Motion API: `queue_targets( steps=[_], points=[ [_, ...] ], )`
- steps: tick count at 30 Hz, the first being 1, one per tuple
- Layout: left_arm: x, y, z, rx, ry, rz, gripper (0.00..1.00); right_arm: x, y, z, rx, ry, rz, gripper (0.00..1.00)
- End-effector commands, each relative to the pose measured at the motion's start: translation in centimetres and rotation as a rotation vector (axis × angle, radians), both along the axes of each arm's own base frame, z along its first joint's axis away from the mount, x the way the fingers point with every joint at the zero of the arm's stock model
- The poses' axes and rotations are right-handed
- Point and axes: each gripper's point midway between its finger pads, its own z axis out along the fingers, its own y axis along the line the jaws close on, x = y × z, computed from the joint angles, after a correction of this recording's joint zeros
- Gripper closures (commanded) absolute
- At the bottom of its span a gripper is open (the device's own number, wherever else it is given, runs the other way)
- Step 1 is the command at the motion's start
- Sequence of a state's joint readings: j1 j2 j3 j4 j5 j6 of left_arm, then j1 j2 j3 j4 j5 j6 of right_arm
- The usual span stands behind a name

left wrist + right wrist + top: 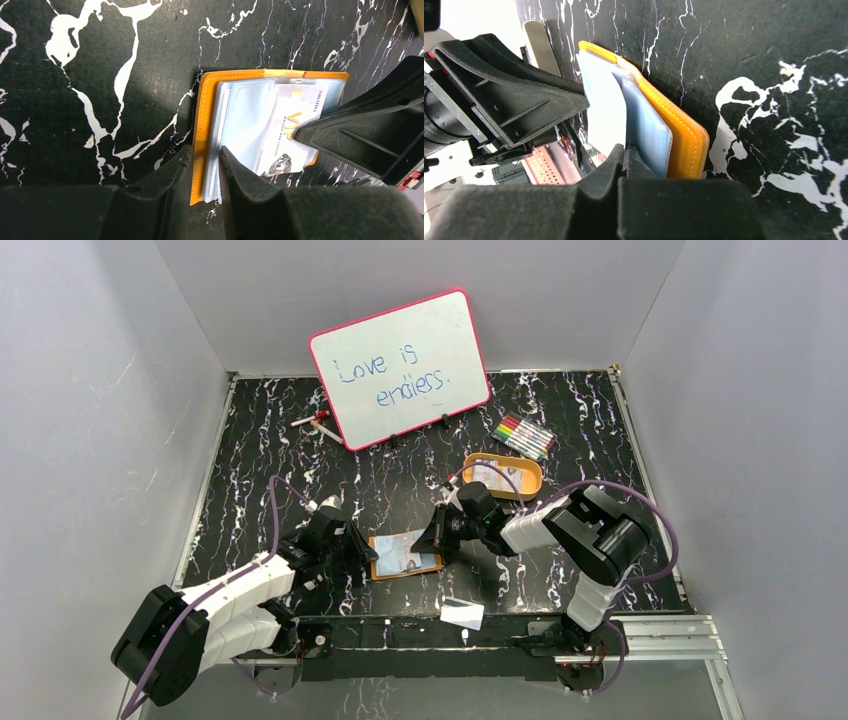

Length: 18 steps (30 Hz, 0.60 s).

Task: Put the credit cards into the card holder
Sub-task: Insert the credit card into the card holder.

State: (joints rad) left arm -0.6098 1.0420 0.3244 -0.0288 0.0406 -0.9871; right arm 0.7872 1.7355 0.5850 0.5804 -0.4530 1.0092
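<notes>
- Step in hand: seating one credit card (292, 131) into a clear sleeve (245, 117) of the open card holder (202, 115). The holder lies flat on the surface (125, 60), between your two arms and near their bases.
- Left tool (205, 152): fingers part-closed, pinching the holder's orange cover edge together with the sleeve stack. By my read it is an anchor, so the holder can't skate.
- Right tool (625, 149): fingers pressed together on the card's outer edge, with only the thin card between them.
- Card: "VIP" print faces up. One end lies over the sleeves; the other stops short of the holder's edge toward the right tool. Whether the leading edge is inside the sleeve mouth or riding on top, you cannot tell from these views.
- Next move, as I judge it: push the card flat along the sleeve toward the left tool, at a low angle so the plastic doesn't buckle. Hold your left pinch firm. Let go with the right only once most of the card is under the plastic.
- Left to do: one loose card (462, 613) lies at the near edge of the surface. More pale cards seem to sit in the orange tray (536, 480) beyond the right arm.
</notes>
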Motion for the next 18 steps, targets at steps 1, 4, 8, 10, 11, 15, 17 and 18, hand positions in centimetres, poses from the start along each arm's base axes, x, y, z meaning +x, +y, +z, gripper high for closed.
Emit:
queue_targets(
  steps=[1, 4, 8, 10, 11, 15, 17, 18],
  points=[
    [-0.6, 0.9, -1.0, 0.051, 0.036, 0.004, 0.77, -1.4, -0.1, -1.3, -0.026, 0.061, 0.031, 1.0],
    [-0.6, 1.0, -1.0, 0.051, 0.036, 0.008, 0.77, -1.5, 0.0, -1.5, -0.038, 0.07, 0.04, 1.0],
    [-0.6, 1.0, -1.1, 0.054, 0.035, 0.011, 0.77, -1.7, -0.2, -1.6, -0.049, 0.074, 0.048, 1.0],
    [-0.6, 1.0, -1.1, 0.052, 0.036, 0.009, 0.77, -1.8, -0.1, -1.6, -0.045, 0.078, 0.058, 1.0],
    [-0.6, 1.0, -1.1, 0.052, 0.037, 0.009, 0.77, -1.9, 0.1, -1.7, -0.042, 0.081, 0.063, 1.0],
    [-0.7, 1.0, -1.1, 0.054, 0.04, 0.008, 0.78, -2.0, 0.7, -1.8, -0.029, 0.092, 0.076, 1.0],
    [-0.7, 1.0, -1.1, 0.053, 0.039, 0.008, 0.78, -2.0, 1.0, -1.7, -0.017, 0.095, 0.075, 1.0],
    [-0.7, 1.0, -1.1, 0.052, 0.039, 0.01, 0.78, -2.0, 1.1, -1.7, -0.012, 0.097, 0.075, 1.0]
  ],
)
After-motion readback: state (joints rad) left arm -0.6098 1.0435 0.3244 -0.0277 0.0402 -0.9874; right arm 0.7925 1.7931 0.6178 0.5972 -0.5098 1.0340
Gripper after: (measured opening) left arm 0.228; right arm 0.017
